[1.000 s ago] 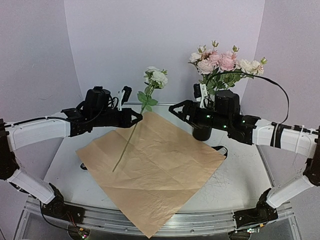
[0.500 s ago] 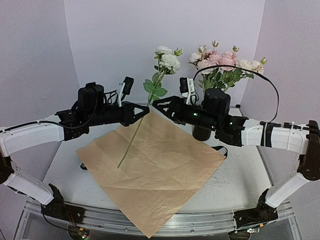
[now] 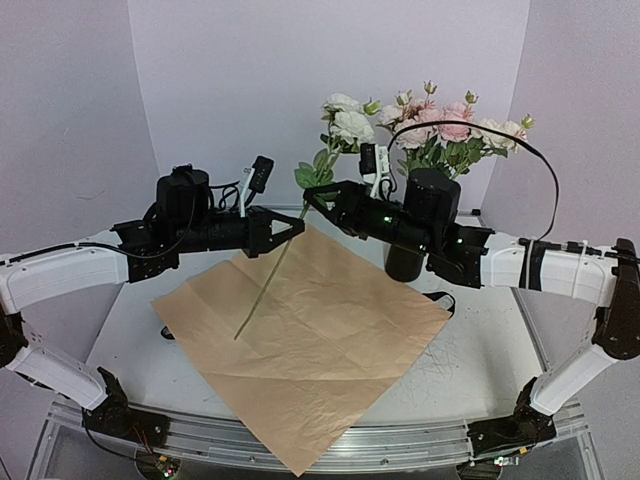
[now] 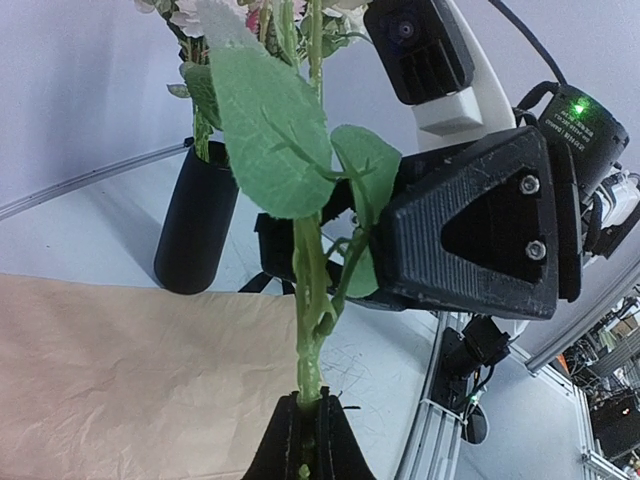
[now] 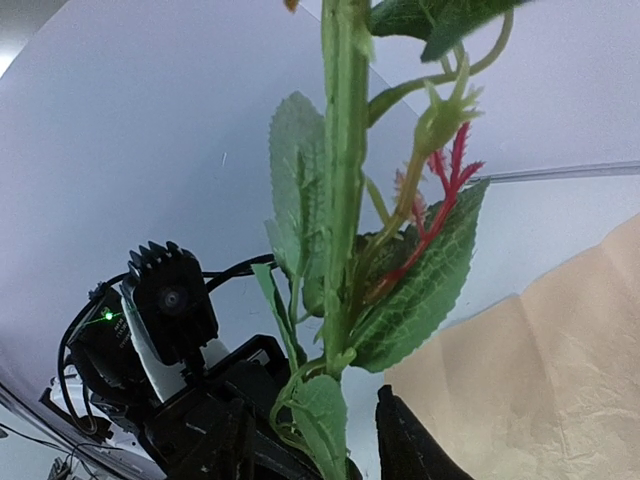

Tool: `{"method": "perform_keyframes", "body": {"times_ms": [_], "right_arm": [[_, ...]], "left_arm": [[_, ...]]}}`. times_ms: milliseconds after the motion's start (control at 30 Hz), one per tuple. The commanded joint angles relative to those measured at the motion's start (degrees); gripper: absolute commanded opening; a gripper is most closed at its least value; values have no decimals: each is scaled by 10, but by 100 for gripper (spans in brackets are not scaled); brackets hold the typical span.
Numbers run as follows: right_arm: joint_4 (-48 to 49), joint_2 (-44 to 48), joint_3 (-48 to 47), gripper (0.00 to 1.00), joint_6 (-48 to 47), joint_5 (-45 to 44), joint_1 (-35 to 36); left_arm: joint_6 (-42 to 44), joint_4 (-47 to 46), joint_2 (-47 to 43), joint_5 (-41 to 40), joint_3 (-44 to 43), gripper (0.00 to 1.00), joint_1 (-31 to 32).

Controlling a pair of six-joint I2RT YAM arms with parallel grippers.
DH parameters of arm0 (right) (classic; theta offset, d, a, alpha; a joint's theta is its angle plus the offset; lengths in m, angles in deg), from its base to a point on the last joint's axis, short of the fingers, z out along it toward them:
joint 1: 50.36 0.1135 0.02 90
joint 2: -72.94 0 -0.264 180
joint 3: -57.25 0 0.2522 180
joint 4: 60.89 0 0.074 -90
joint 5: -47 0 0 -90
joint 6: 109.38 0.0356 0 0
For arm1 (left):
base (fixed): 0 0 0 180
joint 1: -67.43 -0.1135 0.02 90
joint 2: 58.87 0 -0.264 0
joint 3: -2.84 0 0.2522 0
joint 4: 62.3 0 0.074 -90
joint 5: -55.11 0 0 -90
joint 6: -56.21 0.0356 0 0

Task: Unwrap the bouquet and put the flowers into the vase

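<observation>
the white table (image 3: 480, 372) is the biggest thing here, and the tan paper sheet (image 3: 320, 340) lies spread flat and creased over most of it. at the back right the black vase (image 3: 403, 264) stands upright just beyond the sheet's far edge, half hidden behind my right arm, with pink and white flowers (image 3: 452, 125) rising out of it. one white flower (image 3: 345, 118) is not in the vase. it hangs tilted over the sheet, blooms up near the others, bare stem end low by the paper. my left pincer (image 3: 297, 226) is pinched tight on that stem below its leaves. my right pincer (image 3: 320, 197) sits at the leaves just above, one finger (image 5: 405, 440) beside the stem. whether it grips, i cannot tell.
</observation>
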Motion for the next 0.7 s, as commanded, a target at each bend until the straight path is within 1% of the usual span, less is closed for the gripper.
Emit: {"method": "perform_keyframes", "body": {"times_ms": [0, 33, 67, 200, 233, 267, 300, 333, 367, 433, 467, 500, 533, 567, 667], "right_arm": [[23, 4, -29, 36, -4, -6, 3], [22, 5, -29, 31, -5, -7, 3], [21, 5, -29, 29, -6, -7, 4], [18, 5, -29, 27, -9, -8, 4], [17, 5, -29, 24, -9, -9, 4], [16, 5, -28, 18, -9, -10, 3], [14, 6, -28, 13, -10, -12, 4], [12, 8, -27, 7, -12, -15, 3], [8, 10, -27, 4, -14, -19, 3], [-1, 17, -24, 0, -25, -36, 3], [-9, 22, -22, 0, -34, -50, 3], [-18, 29, -20, 0, -48, -65, 3], [-29, 37, -18, 0, -64, -82, 2], [-43, 44, -19, 0, -82, -99, 2], [-98, 65, -36, 0, -152, -175, 3]], "left_arm": [[7, -34, -15, 19, -30, 0, 4], [7, -34, -13, 20, -30, 0, 4], [7, -34, -11, 20, -30, 0, 4], [10, -35, -8, 25, -32, 0, 5], [10, -35, -7, 26, -32, 1, 5], [10, -35, -7, 27, -32, 2, 6], [11, -35, -6, 27, -32, 5, 6], [13, -35, -5, 29, -31, 11, 6], [18, -35, -5, 36, -30, 22, 6], [29, -35, -10, 43, -22, 57, 6], [27, -35, -13, 36, -17, 69, 7], [24, -35, -17, 24, -12, 78, 7], [21, -35, -20, 13, -8, 85, 6], [19, -35, -24, 6, -5, 88, 6], [17, -34, -30, -13, 2, 91, 6]]}}
